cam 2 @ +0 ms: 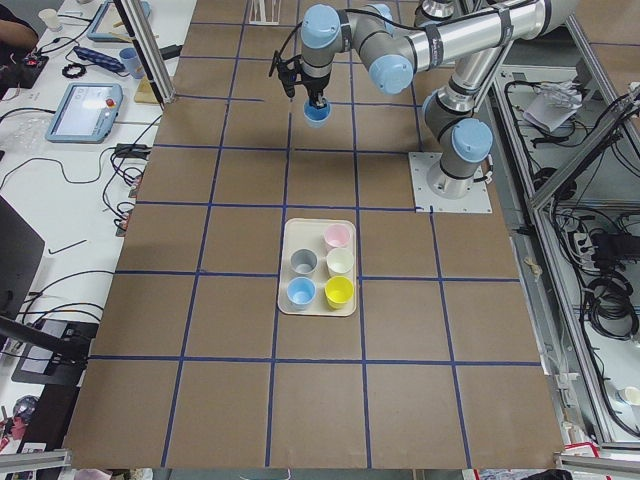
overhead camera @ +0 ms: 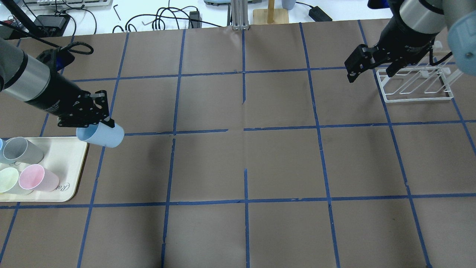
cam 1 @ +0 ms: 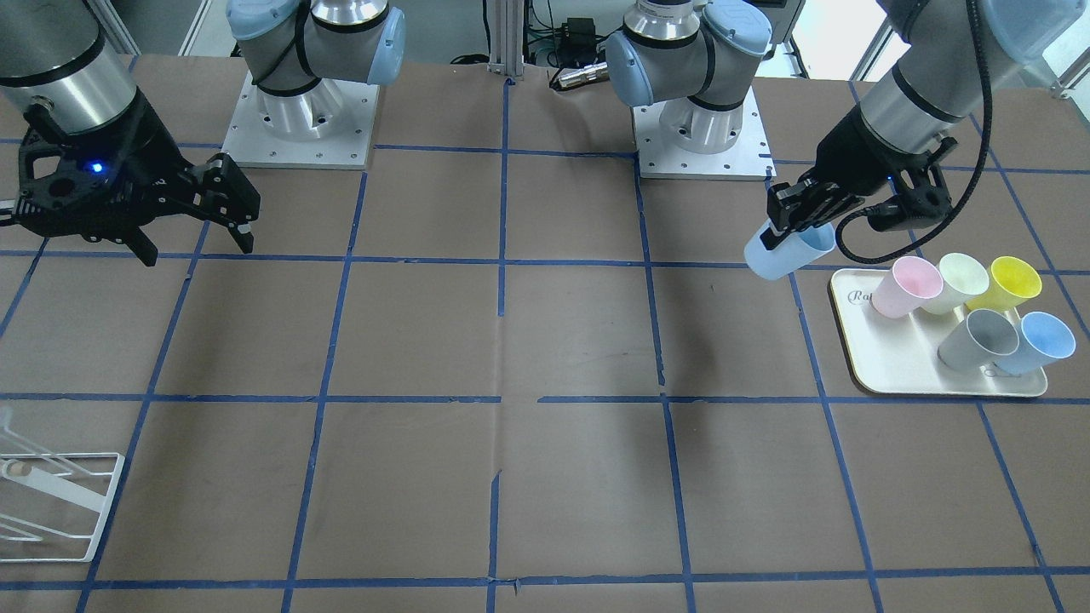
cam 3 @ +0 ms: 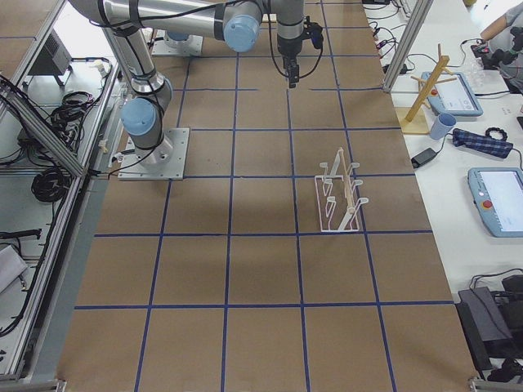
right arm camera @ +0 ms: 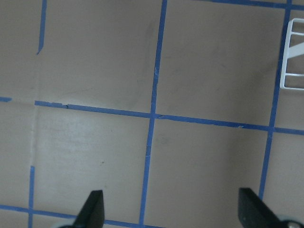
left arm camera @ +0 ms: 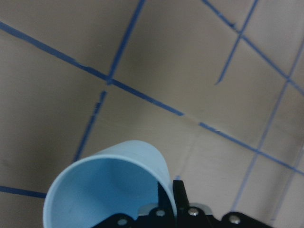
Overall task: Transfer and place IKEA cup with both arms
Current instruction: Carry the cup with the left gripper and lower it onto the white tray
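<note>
Left gripper [cam 1: 788,224] pinches the IKEA cup [cam 1: 788,255] at the rim, one finger inside and one outside. The cup hangs tilted above the table [cam 1: 553,340], just beside the tray [cam 1: 886,368] on the left side. On the tray: pink cup [cam 1: 907,288], pale-green cup [cam 1: 954,283], yellow cup [cam 1: 1009,283], grey cup [cam 1: 979,340], second blue cup [cam 1: 1035,342]. Right gripper [cam 1: 197,247] has its jaws spread wide with nothing between them, and hovers on the right near the white wire rack [overhead camera: 416,97].

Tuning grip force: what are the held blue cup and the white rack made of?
Blue cup: likely plastic, matte; uniform pastel colour, thin wall, no glare.
White rack: probably coated metal wire; thin bent rods, even white finish; plastic not excluded.
</note>
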Robot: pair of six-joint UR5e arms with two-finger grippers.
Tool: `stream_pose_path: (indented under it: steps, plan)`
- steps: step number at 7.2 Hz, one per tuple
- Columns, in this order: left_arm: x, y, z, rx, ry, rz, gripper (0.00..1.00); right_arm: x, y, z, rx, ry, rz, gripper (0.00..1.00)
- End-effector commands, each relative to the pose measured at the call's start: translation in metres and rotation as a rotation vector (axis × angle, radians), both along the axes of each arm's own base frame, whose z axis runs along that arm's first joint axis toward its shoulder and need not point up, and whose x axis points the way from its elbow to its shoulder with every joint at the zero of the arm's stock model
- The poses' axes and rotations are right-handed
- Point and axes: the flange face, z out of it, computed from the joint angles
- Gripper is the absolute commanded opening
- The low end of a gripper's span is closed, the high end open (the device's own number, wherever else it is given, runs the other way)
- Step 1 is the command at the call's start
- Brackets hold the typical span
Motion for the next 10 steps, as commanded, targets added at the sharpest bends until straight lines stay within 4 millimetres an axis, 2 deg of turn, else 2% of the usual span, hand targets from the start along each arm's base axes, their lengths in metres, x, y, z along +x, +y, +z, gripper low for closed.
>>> stream_pose_path:
  steps: [1,2,3,4,6,7,9,10]
  plan:
    - [0.066,0.005,-0.013,0.072,-0.166,-0.162,0.00,0.029,0.000,0.012,0.057,0.031,-0.138,1.00]
    - [0.095,0.005,-0.023,0.118,-0.207,-0.242,0.00,0.029,0.005,0.009,0.063,0.028,-0.151,1.00]
    - [0.113,-0.002,-0.034,0.140,-0.285,-0.309,0.00,0.028,0.007,0.007,0.058,0.043,-0.154,1.00]
    - [0.123,-0.013,-0.045,0.122,-0.322,-0.342,0.00,0.028,0.008,0.014,0.044,0.045,-0.153,1.00]
    - [0.141,-0.036,-0.067,0.073,-0.355,-0.357,0.00,0.028,0.009,0.008,0.056,0.043,-0.149,1.00]
    - [0.146,-0.039,-0.080,0.077,-0.343,-0.344,0.00,0.028,0.008,0.009,0.053,0.045,-0.142,1.00]
    - [0.178,-0.043,-0.105,0.053,-0.327,-0.286,0.00,0.027,0.008,0.006,0.057,0.042,-0.141,1.00]
    - [0.184,-0.042,-0.122,0.050,-0.276,-0.272,0.00,0.026,0.008,0.006,0.057,0.043,-0.142,1.00]
